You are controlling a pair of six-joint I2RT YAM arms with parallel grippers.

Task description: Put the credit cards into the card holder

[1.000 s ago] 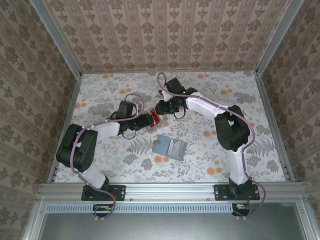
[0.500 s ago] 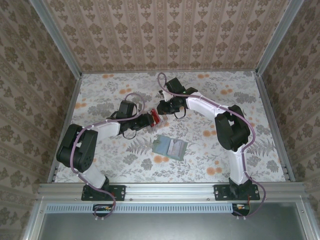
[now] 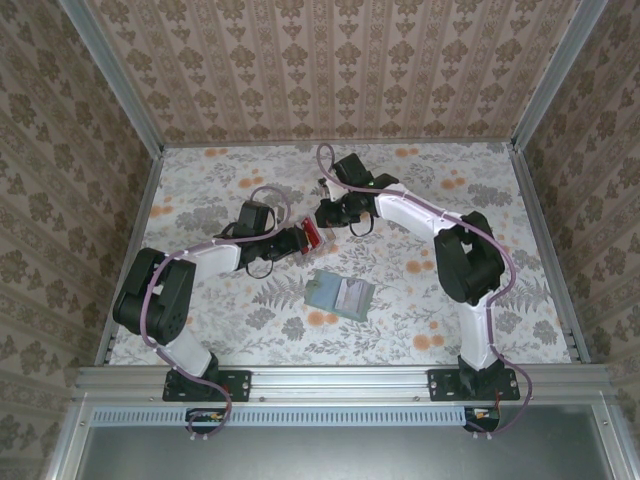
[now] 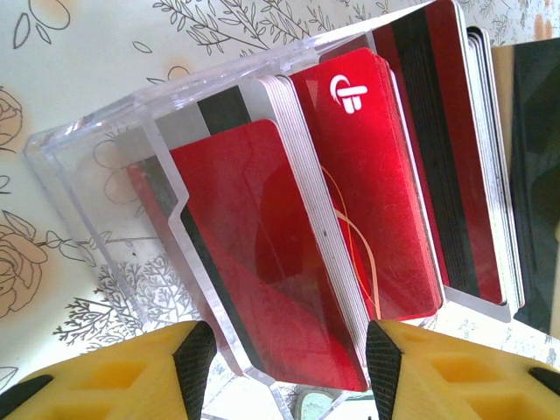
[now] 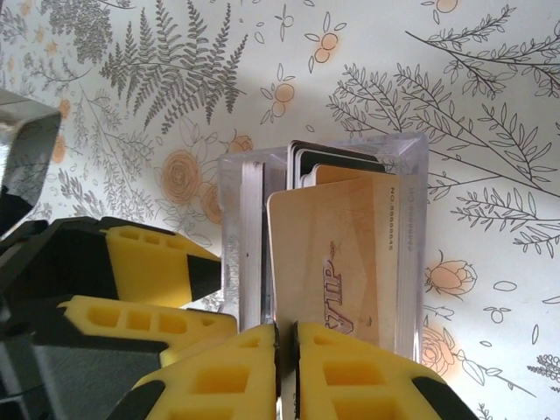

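Observation:
A clear plastic box (image 4: 96, 166) stands on the table with several red credit cards (image 4: 376, 175) upright in it. My left gripper (image 4: 289, 367) is part open around this box, one pad on each side. A tan credit card (image 5: 350, 254) marked VIP stands at the box's right end. My right gripper (image 5: 284, 328) is closing on its near edge, and the card is still inside the box (image 5: 236, 219). From above, both grippers meet at the box (image 3: 313, 236), left gripper (image 3: 303, 240) and right gripper (image 3: 325, 218). The grey-green card holder (image 3: 340, 294) lies open nearer the bases, apart from both.
The table (image 3: 220, 190) has a floral cloth and patterned walls on three sides. The left gripper's yellow fingers (image 5: 149, 254) crowd the box's left side in the right wrist view. Bare cloth (image 3: 470, 190) spreads out around the arms and beyond the card holder.
My right gripper's jaws are closing onto the tan card's edge. Both arms, the box and the card holder have stayed where they were.

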